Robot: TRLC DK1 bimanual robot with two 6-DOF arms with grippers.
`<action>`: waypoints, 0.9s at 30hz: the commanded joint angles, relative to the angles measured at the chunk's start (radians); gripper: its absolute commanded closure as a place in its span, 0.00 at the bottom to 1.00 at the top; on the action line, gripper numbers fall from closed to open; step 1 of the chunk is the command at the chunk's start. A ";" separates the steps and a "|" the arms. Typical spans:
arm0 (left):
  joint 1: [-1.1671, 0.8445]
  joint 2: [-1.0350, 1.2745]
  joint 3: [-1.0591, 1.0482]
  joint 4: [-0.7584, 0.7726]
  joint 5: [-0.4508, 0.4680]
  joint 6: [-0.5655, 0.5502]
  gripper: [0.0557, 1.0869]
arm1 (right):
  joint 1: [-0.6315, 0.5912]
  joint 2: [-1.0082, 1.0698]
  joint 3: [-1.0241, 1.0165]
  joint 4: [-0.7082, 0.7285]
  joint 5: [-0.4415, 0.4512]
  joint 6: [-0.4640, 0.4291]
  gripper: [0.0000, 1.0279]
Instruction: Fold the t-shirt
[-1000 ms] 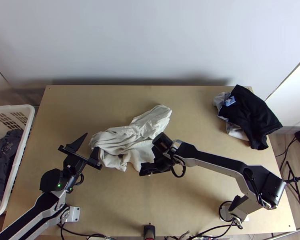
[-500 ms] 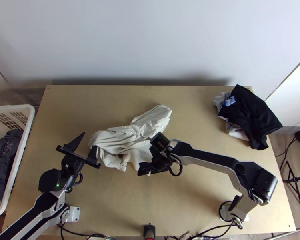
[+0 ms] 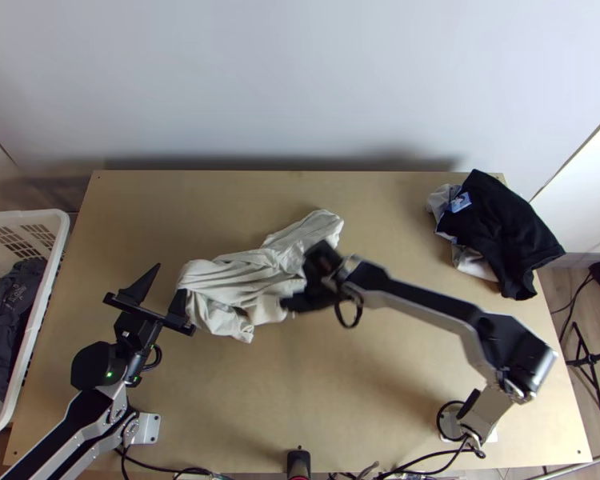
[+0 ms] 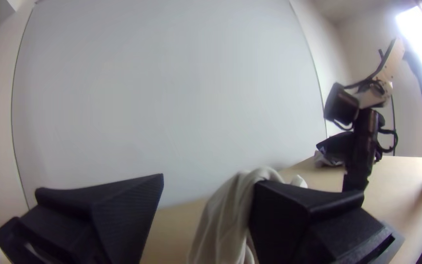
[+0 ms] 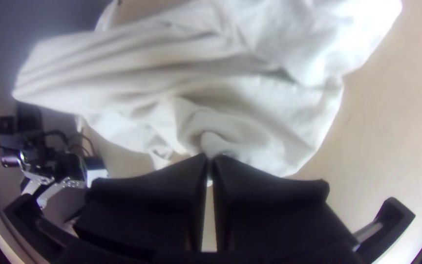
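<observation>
The right end effector [image 5: 210, 157] has shifted away from the tabletop's [image 3: 364, 424] near edge, and the flap of cream t-shirt [image 3: 252, 268] that lay around its tips has been drawn along with it. Its fingers are pressed together, with a small pinched fold between the tips; the rest of the shirt spreads out beyond them, bunched and creased on the tabletop.

The left end effector [image 3: 169, 278] has edged back from the shirt's near-left end. Its fingers are spread wide with nothing between them, the cloth lying just beside the one nearer the right arm; whether they touch, I can't tell.

For the task, this looks like one-handed tugging to open out the bundle, with folding proper still ahead. A second grip by the left end effector on the cloth beside it would probably help; pulling from the right alone may just drag the bunch along or roll it tighter.
</observation>
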 commanded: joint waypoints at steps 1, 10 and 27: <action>0.024 -0.038 -0.011 -0.055 0.000 -0.069 0.28 | -0.148 -0.105 0.237 -0.070 0.029 -0.021 0.97; -0.007 -0.007 0.012 -0.156 0.031 -0.050 0.28 | -0.280 -0.054 0.823 -0.263 0.075 -0.006 0.97; 0.081 0.091 0.342 -0.653 0.294 -0.290 0.27 | -0.398 0.016 1.050 -0.259 0.160 0.014 0.97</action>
